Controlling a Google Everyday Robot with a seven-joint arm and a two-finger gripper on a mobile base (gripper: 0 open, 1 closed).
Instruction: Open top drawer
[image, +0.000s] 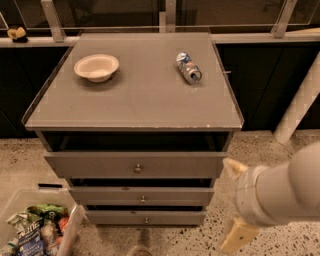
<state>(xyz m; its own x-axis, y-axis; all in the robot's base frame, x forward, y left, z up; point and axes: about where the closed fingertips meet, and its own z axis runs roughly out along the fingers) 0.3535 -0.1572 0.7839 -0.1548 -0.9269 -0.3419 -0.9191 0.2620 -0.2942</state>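
The top drawer (90, 165) is the widest grey front under the cabinet top, with a small round metal knob (138, 168) at its centre. A dark gap shows above its front; its inside is hidden. Two slimmer drawers (142, 198) sit below it. My gripper (235, 202) is at the lower right, to the right of the drawer fronts and level with the lower drawers. Its cream fingers (232, 167) are spread apart and hold nothing. It touches no drawer.
A white bowl (96, 66) and a can lying on its side (188, 68) rest on the grey cabinet top (135, 100). A clear bin of snack packs (35, 230) stands on the floor at the lower left. A white post (300, 105) leans at the right.
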